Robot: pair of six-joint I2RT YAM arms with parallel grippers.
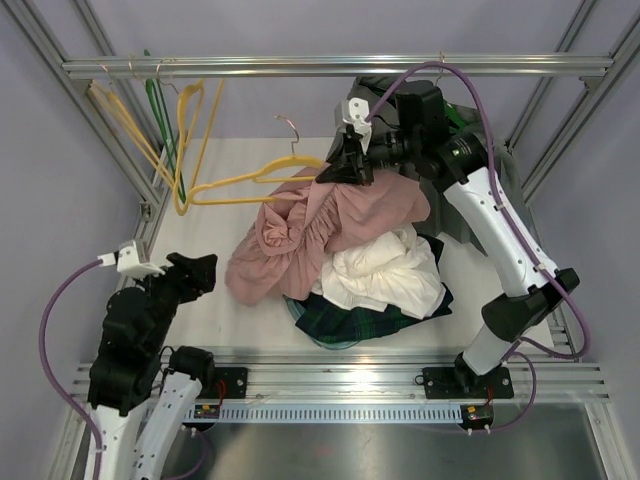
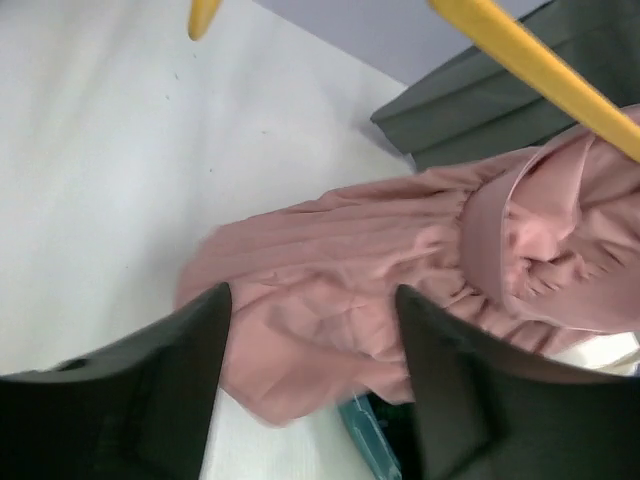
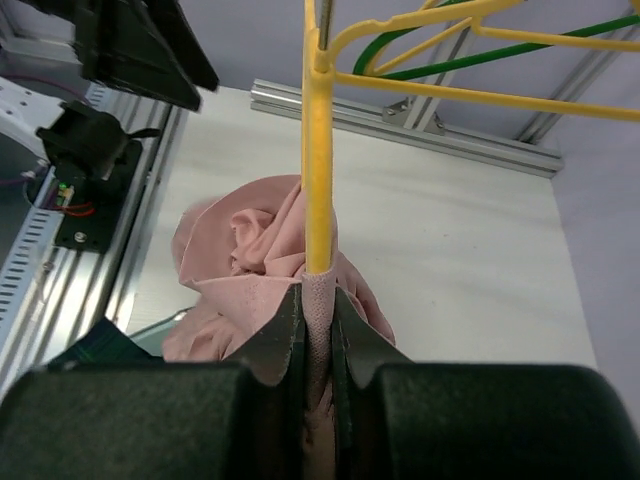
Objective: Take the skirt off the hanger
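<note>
The pink skirt [image 1: 300, 235] is draped over a clothes pile in mid table, its waistband up on one arm of a yellow hanger [image 1: 255, 181]. My right gripper [image 1: 345, 166] is shut on the skirt's waistband [image 3: 318, 300] where it wraps the yellow hanger arm [image 3: 316, 150]. My left gripper [image 1: 195, 272] is open and empty at the near left, apart from the skirt; its fingers [image 2: 160, 390] frame the skirt's pink folds [image 2: 400, 270] in the left wrist view. The hanger arm [image 2: 540, 70] crosses the top right there.
Under the skirt lie a white garment [image 1: 385, 270] and a dark plaid one [image 1: 350, 322]. More yellow hangers [image 1: 185, 130] and a green one [image 1: 160, 110] hang from the back rail [image 1: 330, 66]. A dark grey garment hangs at the back right.
</note>
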